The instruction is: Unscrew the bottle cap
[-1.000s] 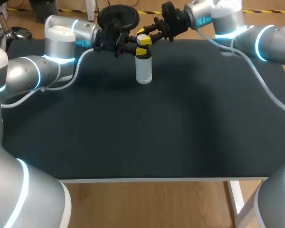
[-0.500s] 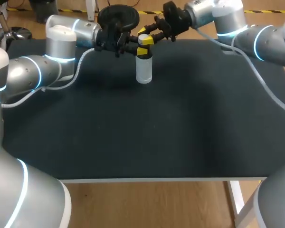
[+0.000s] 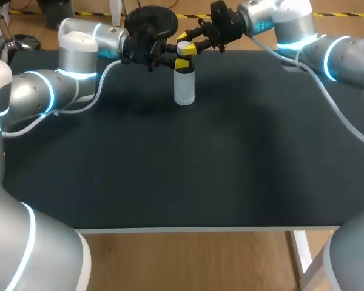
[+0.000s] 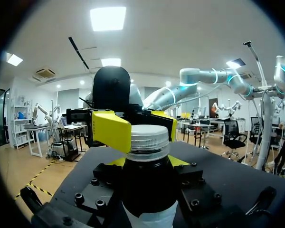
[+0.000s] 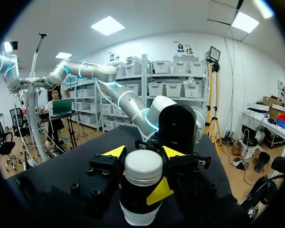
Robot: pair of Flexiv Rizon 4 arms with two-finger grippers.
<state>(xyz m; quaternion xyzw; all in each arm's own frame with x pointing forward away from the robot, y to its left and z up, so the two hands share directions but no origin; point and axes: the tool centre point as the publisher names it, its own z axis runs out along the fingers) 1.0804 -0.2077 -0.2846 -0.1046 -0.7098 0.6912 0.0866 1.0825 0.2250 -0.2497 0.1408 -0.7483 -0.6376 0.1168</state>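
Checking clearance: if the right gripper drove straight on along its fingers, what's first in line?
The white screw cap of the black bottle is between the right gripper's fingers; straight on, probably the left gripper just beyond. Depth unclear.

no readable text, number or sign is showing on the bottle (image 3: pixel 184 91), on its cap (image 5: pixel 143 164) or on the table (image 3: pixel 230 170). the pale label (image 4: pixel 147 219) around the bottle is looking blank, any print on it too small to tell.
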